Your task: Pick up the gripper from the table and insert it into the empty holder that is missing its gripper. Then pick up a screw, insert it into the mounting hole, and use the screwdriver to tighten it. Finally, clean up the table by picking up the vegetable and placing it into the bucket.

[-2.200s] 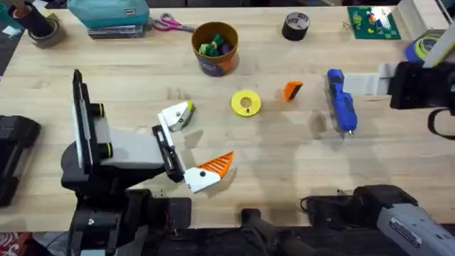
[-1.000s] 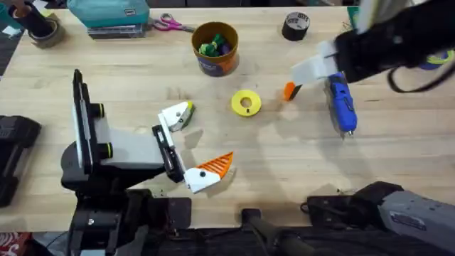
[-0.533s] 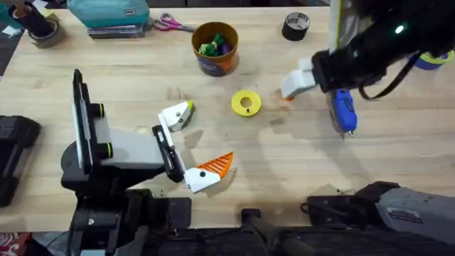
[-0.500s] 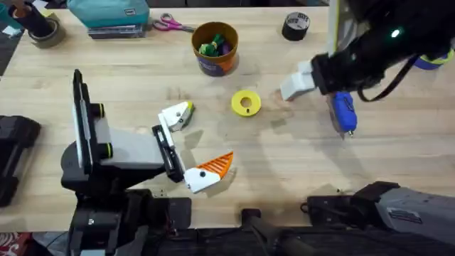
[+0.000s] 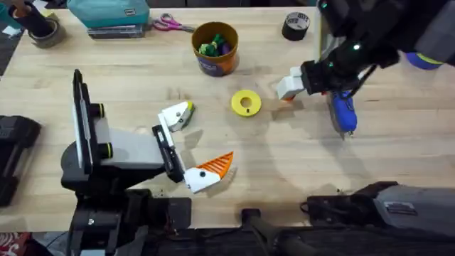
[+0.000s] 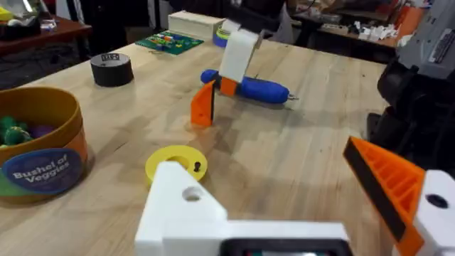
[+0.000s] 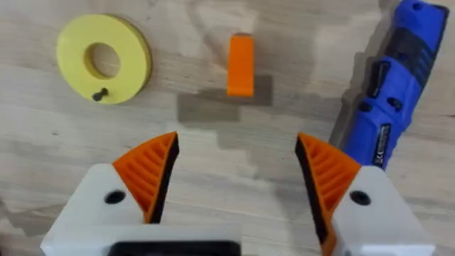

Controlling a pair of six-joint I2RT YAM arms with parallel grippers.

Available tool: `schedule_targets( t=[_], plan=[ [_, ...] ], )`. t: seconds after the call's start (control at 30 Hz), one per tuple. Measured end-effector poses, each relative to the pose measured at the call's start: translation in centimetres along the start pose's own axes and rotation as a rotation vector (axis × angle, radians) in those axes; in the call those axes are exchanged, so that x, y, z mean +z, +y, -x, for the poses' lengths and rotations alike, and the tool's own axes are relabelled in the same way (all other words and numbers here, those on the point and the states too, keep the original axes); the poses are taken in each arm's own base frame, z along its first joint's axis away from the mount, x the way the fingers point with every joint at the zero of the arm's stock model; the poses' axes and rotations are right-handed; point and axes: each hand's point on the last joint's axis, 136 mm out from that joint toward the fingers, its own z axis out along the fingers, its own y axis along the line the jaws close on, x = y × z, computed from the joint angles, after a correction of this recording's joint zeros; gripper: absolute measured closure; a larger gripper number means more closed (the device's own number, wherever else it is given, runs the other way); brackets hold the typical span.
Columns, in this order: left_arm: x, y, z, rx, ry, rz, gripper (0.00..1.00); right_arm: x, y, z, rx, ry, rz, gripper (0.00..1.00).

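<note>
The loose orange gripper (image 7: 241, 64) lies on the table (image 5: 234, 153) between the yellow disc (image 7: 103, 58) and the blue screwdriver (image 7: 394, 78). My right gripper (image 7: 238, 178) hovers just short of it, open, with nothing between its orange pads (image 7: 153, 174). In the left wrist view the gripper (image 6: 204, 105) sits under the right arm's white finger (image 6: 238, 53). A small dark screw (image 7: 99, 94) rests on the disc. My left gripper (image 5: 195, 142) rests open at the near left, one side the bare white holder (image 6: 185, 206). The yellow vegetable (image 5: 186, 109) lies against the holder.
The bucket (image 5: 215, 48) with green and purple toys stands at the back centre. A black tape roll (image 5: 296, 25), scissors (image 5: 170, 25) and a teal case (image 5: 110, 14) line the far edge. A circuit board (image 6: 169, 41) lies at the far right.
My right arm has swung in from the right edge, leftward over the screwdriver, and now hovers at the loose orange gripper. The left arm has not moved.
</note>
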Motion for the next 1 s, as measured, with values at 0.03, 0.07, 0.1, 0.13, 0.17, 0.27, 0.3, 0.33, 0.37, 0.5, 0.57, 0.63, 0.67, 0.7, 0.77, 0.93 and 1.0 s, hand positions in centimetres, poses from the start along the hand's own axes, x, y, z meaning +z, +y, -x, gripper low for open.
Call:
schedule_targets(
  t=[0.03,0.07,0.1,0.13,0.17,0.27,0.3,0.33,0.37,0.5,0.57,0.63,0.67,0.7,0.77,0.93,1.0],
  plan=[
    [0.0,0.0,0.0,0.000,0.000,0.000,0.015,0.4,-0.1,-0.1,-0.003,0.016,-0.004,0.005],
    [0.0,0.0,0.0,0.000,0.000,0.000,0.015,0.9,-0.1,-0.1,-0.008,0.034,-0.008,0.005],
    [0.0,0.0,0.0,0.000,0.000,0.000,0.015,1.2,-0.1,0.0,-0.011,0.048,-0.011,0.005],
    [0.0,0.0,0.0,0.000,0.000,0.000,0.015,1.4,-0.1,0.3,-0.014,0.056,-0.013,0.004],
    [0.0,0.0,0.0,0.000,0.000,0.000,0.015,1.5,0.0,0.7,-0.019,0.059,-0.013,0.005],
    [0.0,0.0,0.0,0.000,0.000,0.000,0.015,1.3,0.4,2.3,-0.033,0.044,-0.010,0.004],
    [0.0,0.0,0.0,0.000,0.000,0.000,0.015,1.2,0.5,2.9,-0.036,0.036,-0.008,0.004],
    [0.0,0.0,0.0,0.000,0.000,0.000,0.016,1.0,0.6,3.4,-0.036,0.025,-0.006,0.005],
    [0.0,0.0,0.0,0.000,0.000,0.000,0.015,0.9,0.7,3.8,-0.038,0.017,-0.005,0.004],
    [0.0,0.0,0.0,0.000,0.000,0.000,0.015,0.6,0.6,4.8,-0.035,0.001,-0.003,0.005],
    [0.0,0.0,0.0,0.000,0.000,0.000,0.015,0.7,0.3,4.8,-0.029,0.006,-0.006,0.006],
    [0.0,0.0,0.0,0.000,0.000,0.000,0.016,0.7,0.0,4.8,-0.023,0.008,-0.008,0.006],
    [0.0,0.0,0.0,0.000,0.000,0.000,0.015,0.7,-0.1,4.8,-0.019,0.007,-0.008,0.006],
    [0.0,0.0,0.0,0.000,0.000,0.000,0.015,0.7,-0.1,4.9,-0.018,0.005,-0.007,0.006],
    [0.0,0.0,0.0,0.000,0.000,0.000,0.015,0.7,-0.1,4.9,-0.017,0.003,-0.005,0.005],
    [0.0,0.0,0.0,0.000,0.000,0.000,0.015,2.1,0.0,5.1,-0.018,0.031,-0.008,0.013],
    [0.0,0.0,0.0,0.000,0.000,0.000,0.015,3.1,0.0,5.1,-0.018,0.053,-0.012,0.031]
  ],
)
